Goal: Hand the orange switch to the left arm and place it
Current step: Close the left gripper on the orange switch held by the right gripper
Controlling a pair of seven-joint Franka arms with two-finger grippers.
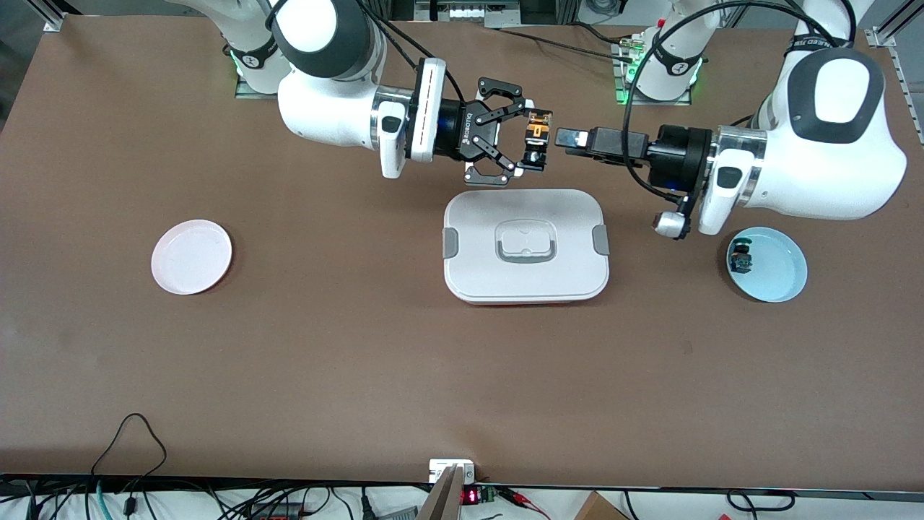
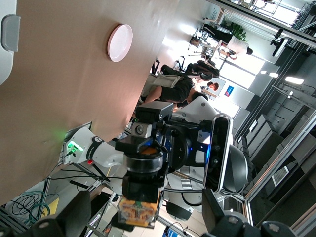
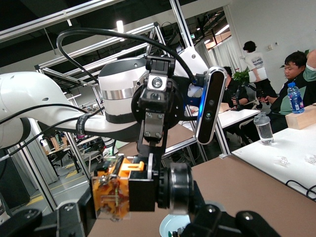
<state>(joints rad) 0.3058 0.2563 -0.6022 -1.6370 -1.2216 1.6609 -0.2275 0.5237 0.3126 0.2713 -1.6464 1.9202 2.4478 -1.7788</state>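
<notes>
Above table: orange switch [image 1: 535, 136] in right hand [image 1: 529, 137].

The orange switch [image 1: 536, 137] is showing only in part in the front view, the right end effector [image 1: 533, 139] covering much of its body. In the left wrist view the box [image 2: 9, 39] is being cut off by the picture's edge (only one corner and a grey clip are showing). A small component [image 1: 740, 258] is lying in the blue dish [image 1: 779, 278], too small to identify. In the right wrist view that dish [image 3: 170, 226] is running off the edge.
</notes>
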